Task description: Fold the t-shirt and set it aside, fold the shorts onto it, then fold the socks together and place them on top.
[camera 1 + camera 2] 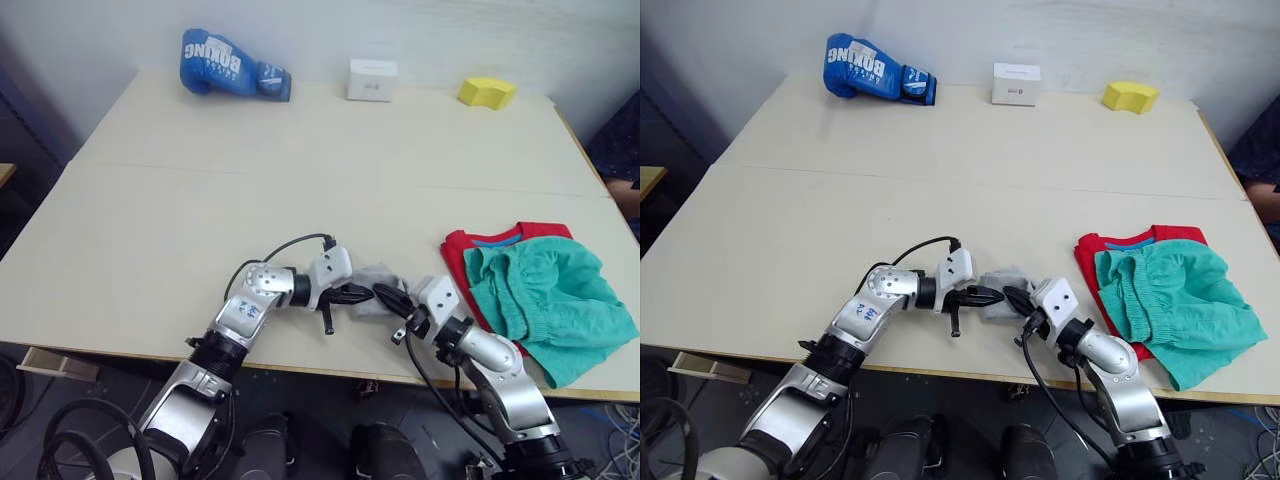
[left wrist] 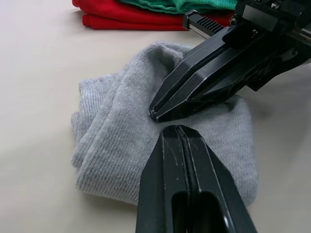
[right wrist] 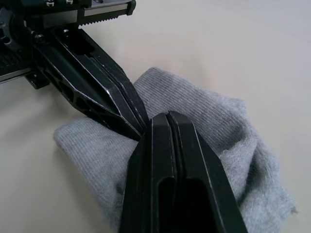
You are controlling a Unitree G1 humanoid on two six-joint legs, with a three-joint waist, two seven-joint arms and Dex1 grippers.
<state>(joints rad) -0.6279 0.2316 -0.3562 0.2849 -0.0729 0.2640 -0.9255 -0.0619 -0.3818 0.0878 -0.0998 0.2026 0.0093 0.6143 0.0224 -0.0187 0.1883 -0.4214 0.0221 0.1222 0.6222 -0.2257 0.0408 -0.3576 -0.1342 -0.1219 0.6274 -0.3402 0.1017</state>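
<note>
Three garments lie near the worktop's [image 1: 150,220] front edge.
The folded red t-shirt [image 1: 462,250], blue collar band showing, lies at the right; the wrinkled teal shorts [image 1: 545,295] lie on top, covering most of it. Left of them, apart, the light grey socks [image 2: 121,141] sit bunched together in one flat, folded bundle.

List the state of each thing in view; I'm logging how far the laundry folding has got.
t-shirt: folded, under the shorts.
shorts: wrinkled, lying on the t-shirt.
socks: bunched together on the table, apart from the pile.
left gripper: shut, tip at the socks.
right gripper: shut, tip at the socks.
</note>
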